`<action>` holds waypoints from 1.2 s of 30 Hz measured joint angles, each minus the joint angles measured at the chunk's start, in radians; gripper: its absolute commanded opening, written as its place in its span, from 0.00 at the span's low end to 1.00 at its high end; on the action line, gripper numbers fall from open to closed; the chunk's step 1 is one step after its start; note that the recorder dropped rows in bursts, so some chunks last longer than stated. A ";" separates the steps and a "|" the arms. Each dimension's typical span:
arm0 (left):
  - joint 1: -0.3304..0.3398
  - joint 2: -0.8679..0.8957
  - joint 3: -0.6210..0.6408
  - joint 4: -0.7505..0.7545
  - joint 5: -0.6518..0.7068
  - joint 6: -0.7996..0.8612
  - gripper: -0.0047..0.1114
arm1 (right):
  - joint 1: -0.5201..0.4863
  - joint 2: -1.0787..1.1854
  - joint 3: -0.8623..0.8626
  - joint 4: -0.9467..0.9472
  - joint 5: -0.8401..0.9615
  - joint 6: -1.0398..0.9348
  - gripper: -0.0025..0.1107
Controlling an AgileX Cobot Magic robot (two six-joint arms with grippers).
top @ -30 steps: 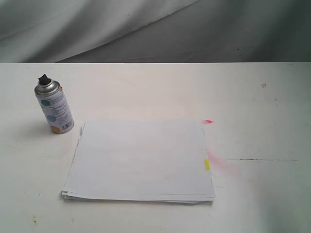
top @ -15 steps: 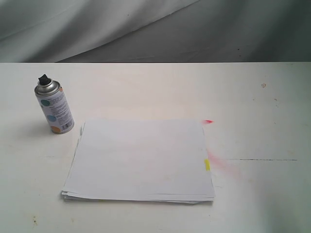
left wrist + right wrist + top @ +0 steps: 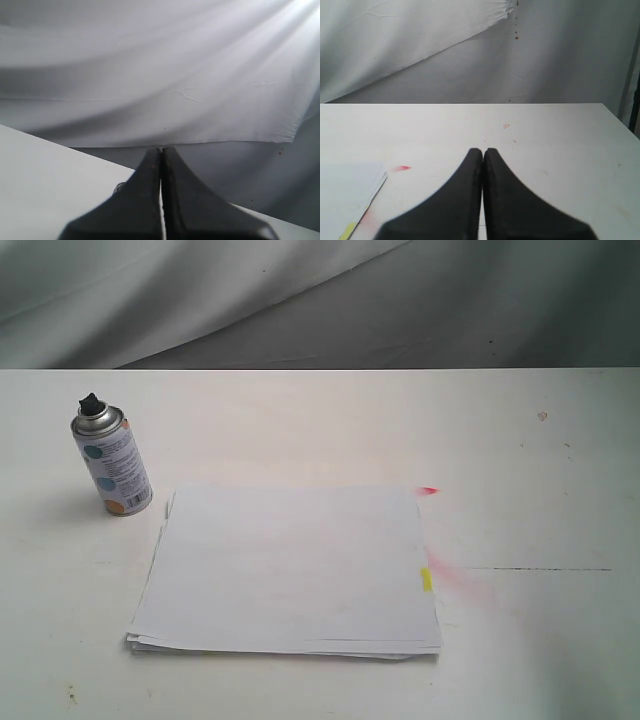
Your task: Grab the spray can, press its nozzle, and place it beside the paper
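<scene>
Exterior view had a white table filling most of the shot, with grey cloth hanging beyond the paper's far side. The paper was a thin white stack lying flat on the table, edges slightly fanned at the near left corner.

Neither arm was in that view. The left wrist view showed the left gripper with its fingers pressed together on nothing, pointed at the cloth. The right gripper was the same deal, fingers together and empty, with the paper's right edge off to one side of it.

The can stood upright just off the paper's far left corner, close but not touching. A pink smear marked the table right beside the paper's right edge. A yellow tab sat on that same edge. The black nozzle sat on top of the can, and a tiny red fleck lay by the paper's far right corner.
</scene>
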 measured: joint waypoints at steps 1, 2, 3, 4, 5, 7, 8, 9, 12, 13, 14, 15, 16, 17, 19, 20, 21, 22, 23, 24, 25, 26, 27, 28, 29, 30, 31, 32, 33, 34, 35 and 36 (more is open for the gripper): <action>0.000 0.000 0.000 -0.002 0.000 0.018 0.05 | 0.000 0.000 0.000 0.000 0.000 0.000 0.02; 0.000 0.000 0.002 -0.009 0.000 0.039 0.05 | 0.000 0.000 0.000 0.000 0.000 0.000 0.02; 0.000 0.000 0.007 -0.018 0.000 0.066 0.05 | 0.000 0.000 0.000 0.000 0.000 0.000 0.02; 0.000 0.000 0.018 -0.034 0.000 0.100 0.05 | 0.000 0.000 0.000 0.000 0.000 0.000 0.02; 0.000 -0.002 0.030 -0.051 0.002 0.140 0.05 | 0.000 0.000 0.000 0.000 0.000 0.000 0.02; 0.000 -0.009 0.059 -0.077 0.017 0.213 0.05 | 0.000 0.000 0.000 0.000 0.000 0.000 0.02; 0.000 -0.019 0.074 -0.083 0.026 0.250 0.05 | 0.000 0.000 0.000 0.000 0.000 0.000 0.02; 0.000 -0.030 0.087 -0.090 0.035 0.278 0.05 | 0.000 0.000 0.000 0.000 0.000 0.000 0.02; 0.000 -0.065 0.128 -0.090 0.056 0.371 0.05 | 0.000 0.000 0.000 0.000 0.000 0.000 0.02; 0.000 -0.077 0.141 -0.090 0.064 0.393 0.05 | 0.000 0.000 0.000 0.000 0.000 0.000 0.02; 0.000 -0.087 0.152 -0.095 0.072 0.411 0.05 | 0.000 0.000 0.000 0.000 0.000 0.000 0.02; 0.000 -0.094 0.158 -0.095 0.079 0.423 0.05 | 0.000 0.000 0.000 0.000 0.000 0.000 0.02; 0.000 -0.104 0.166 -0.095 0.090 0.436 0.05 | 0.000 0.000 0.000 0.000 0.000 0.000 0.02; 0.000 -0.109 0.175 -0.095 0.105 0.446 0.05 | 0.000 0.000 0.000 0.000 0.000 0.000 0.02; 0.000 -0.116 0.186 -0.095 0.135 0.462 0.05 | 0.000 0.000 0.000 0.000 0.000 0.000 0.02; 0.000 -0.117 0.190 -0.095 0.153 0.470 0.05 | 0.000 0.000 0.000 0.000 0.000 0.000 0.02; 0.000 -0.117 0.195 -0.095 0.167 0.472 0.05 | 0.000 0.000 0.000 0.000 0.000 0.000 0.02; 0.000 -0.117 0.205 -0.095 0.202 0.475 0.05 | 0.000 0.000 0.000 0.000 0.000 0.000 0.02; 0.000 -0.117 0.208 -0.095 0.222 0.475 0.05 | 0.000 0.000 0.000 0.000 0.000 0.000 0.02; 0.000 -0.117 0.210 -0.095 0.246 0.476 0.05 | 0.000 0.000 0.000 0.000 0.000 0.000 0.02; 0.000 -0.117 0.210 -0.095 0.250 0.478 0.05 | 0.000 0.000 0.000 0.000 0.000 0.000 0.02; 0.000 -0.117 0.210 -0.095 0.253 0.477 0.05 | 0.000 0.000 0.000 0.000 0.000 0.000 0.02; 0.000 -0.117 0.210 -0.095 0.253 0.480 0.05 | 0.000 0.000 0.000 0.000 0.000 0.000 0.02; 0.000 -0.117 0.210 -0.095 0.253 0.480 0.05 | 0.000 0.000 0.000 0.000 0.000 0.000 0.02; 0.000 -0.117 0.210 -0.095 0.253 0.480 0.05 | 0.000 0.000 0.000 0.000 0.000 0.000 0.02; 0.000 -0.117 0.210 -0.098 0.253 0.480 0.05 | 0.000 0.000 0.000 0.000 0.000 0.000 0.02; 0.000 -0.117 0.210 -0.098 0.253 0.480 0.05 | 0.000 0.000 0.000 0.000 0.000 0.000 0.02; 0.000 -0.117 0.210 -0.098 0.253 0.480 0.05 | 0.000 0.000 0.000 0.000 0.000 0.000 0.02; 0.000 -0.117 0.210 -0.098 0.253 0.480 0.05 | 0.000 0.000 0.000 0.000 0.000 0.000 0.02; 0.000 -0.117 0.210 -0.098 0.253 0.480 0.05 | 0.000 0.000 0.000 0.000 0.000 0.000 0.02; 0.000 -0.117 0.210 -0.098 0.253 0.480 0.05 | 0.000 0.000 0.000 0.000 0.000 0.000 0.02; 0.000 -0.117 0.210 -0.098 0.253 0.480 0.05 | 0.000 0.000 0.000 0.000 0.000 0.000 0.02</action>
